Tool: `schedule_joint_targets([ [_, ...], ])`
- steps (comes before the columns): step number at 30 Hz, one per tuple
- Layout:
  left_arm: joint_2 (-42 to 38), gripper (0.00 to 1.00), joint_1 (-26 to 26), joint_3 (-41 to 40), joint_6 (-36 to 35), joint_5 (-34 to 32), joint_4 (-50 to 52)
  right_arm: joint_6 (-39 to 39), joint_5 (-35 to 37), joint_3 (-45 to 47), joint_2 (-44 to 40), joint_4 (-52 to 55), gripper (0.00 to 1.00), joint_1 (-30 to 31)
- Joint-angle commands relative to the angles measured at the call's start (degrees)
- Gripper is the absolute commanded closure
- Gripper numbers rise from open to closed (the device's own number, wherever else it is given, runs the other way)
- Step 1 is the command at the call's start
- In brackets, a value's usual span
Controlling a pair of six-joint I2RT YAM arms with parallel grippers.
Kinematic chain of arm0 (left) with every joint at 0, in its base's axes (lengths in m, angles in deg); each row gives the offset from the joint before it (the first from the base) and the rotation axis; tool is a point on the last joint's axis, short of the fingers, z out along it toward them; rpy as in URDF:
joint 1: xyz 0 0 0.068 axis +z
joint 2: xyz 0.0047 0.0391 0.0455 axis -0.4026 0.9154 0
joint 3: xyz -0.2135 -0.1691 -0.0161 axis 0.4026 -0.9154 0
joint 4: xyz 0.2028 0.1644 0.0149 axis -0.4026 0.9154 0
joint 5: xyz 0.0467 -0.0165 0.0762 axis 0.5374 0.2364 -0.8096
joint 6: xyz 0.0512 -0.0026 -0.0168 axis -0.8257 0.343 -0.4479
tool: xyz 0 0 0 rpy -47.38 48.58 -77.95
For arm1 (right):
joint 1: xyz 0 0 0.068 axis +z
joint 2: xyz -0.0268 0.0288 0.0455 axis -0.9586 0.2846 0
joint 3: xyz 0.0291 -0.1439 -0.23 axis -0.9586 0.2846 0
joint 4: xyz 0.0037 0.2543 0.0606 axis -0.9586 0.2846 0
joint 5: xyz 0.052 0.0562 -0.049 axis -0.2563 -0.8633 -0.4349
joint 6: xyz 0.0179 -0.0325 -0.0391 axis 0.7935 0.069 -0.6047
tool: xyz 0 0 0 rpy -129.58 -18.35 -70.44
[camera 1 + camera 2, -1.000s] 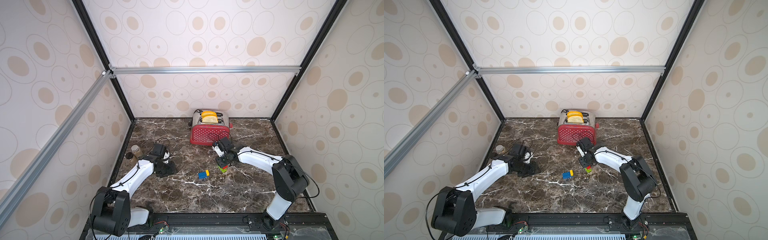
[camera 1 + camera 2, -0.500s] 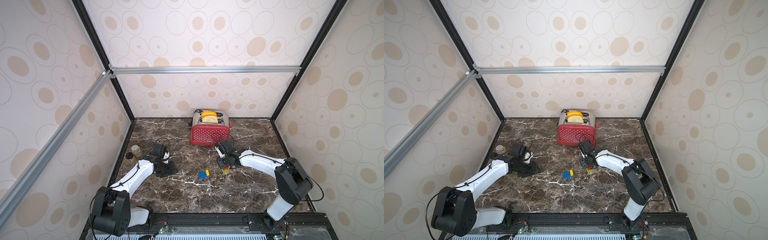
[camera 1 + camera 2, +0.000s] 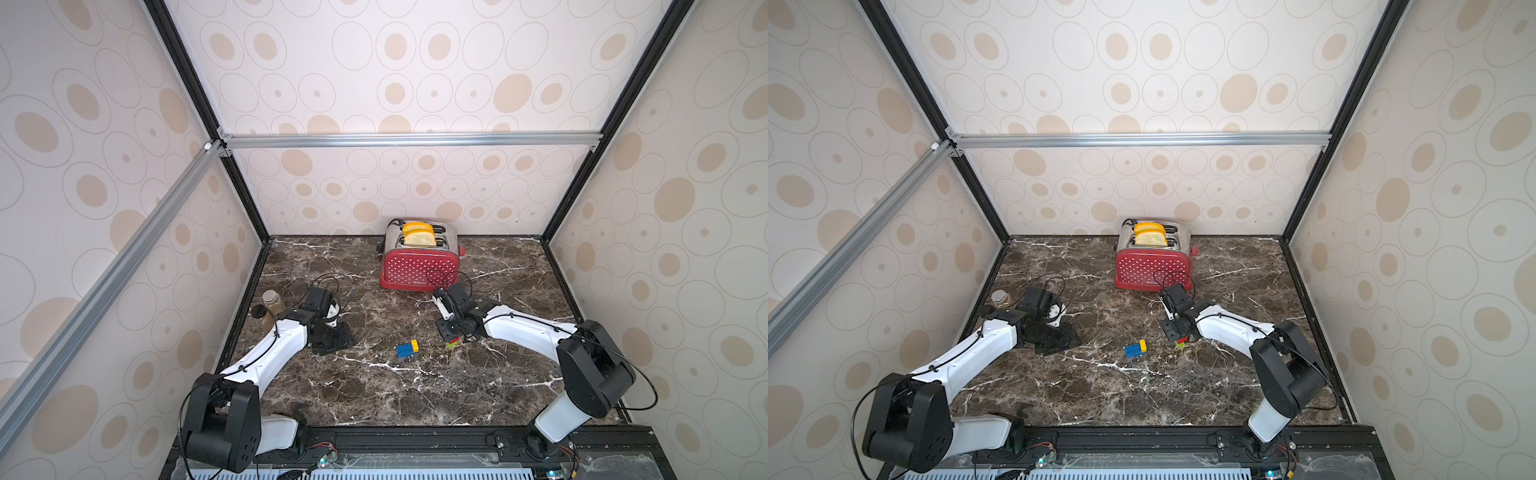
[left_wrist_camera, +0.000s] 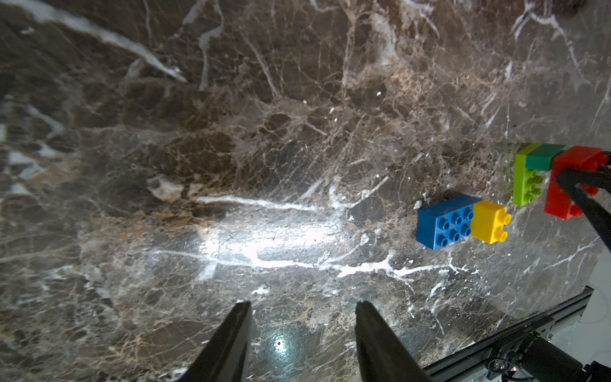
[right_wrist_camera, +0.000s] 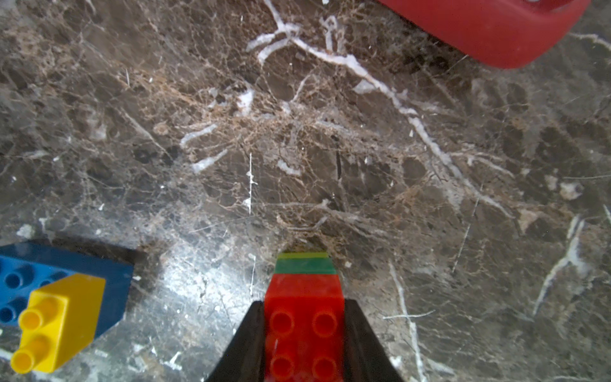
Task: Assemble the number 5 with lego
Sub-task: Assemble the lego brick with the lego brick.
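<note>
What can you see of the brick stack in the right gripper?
The brick stack is three glossy plastic layers pressed together: a red brick with four studs showing, a small dark-green one, a lime-green one with exposed studs, giving a stepped outline. The right gripper clamps the red layer's sides, lime end toward the marble tabletop; contact there is unclear. It is apart from the blue-and-yellow pair.

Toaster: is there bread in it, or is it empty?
Not empty: two bread slices poke up from the slots on top of the red toaster, seen in both top views.
</note>
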Motion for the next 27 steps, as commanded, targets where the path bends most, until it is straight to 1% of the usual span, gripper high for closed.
schedule_joint_targets([
  [1,0.47,0.47,-0.11,0.45,-1.08,-0.44,0.12,-3.19,-3.92,2.03,0.17,3.3,0.83,-0.64],
  [4,0.34,0.47,-0.12,0.46,-1.16,-0.53,0.3,-5.06,-5.28,2.47,-0.45,3.94,0.85,-1.92],
  [8,0.25,0.47,-0.11,0.45,-1.16,-0.62,0.27,-5.12,-5.46,2.49,-0.86,5.44,0.85,-3.65],
  [12,0.45,0.47,-0.14,0.43,-0.99,-0.48,-0.01,-2.16,-5.31,1.87,-0.18,7.41,0.85,-3.67],
  [16,0.43,0.47,-0.12,0.24,-0.9,-0.51,0.01,-0.67,-6.53,3.97,0.13,5.57,0.85,-3.47],
  [20,0.43,0.47,-0.16,0.21,-0.91,-0.44,-0.05,-2.72,-5.94,4.2,0.2,6.0,0.86,-3.51],
  [24,0.34,0.47,-0.18,0.22,-0.9,-0.44,-0.06,-4.71,-7.25,2.15,1.25,8.29,0.9,-4.31],
  [27,0.21,0.47,-0.18,0.23,-0.9,-0.43,0.04,-6.01,-8.12,-0.07,3.35,10.86,0.92,-4.53],
])
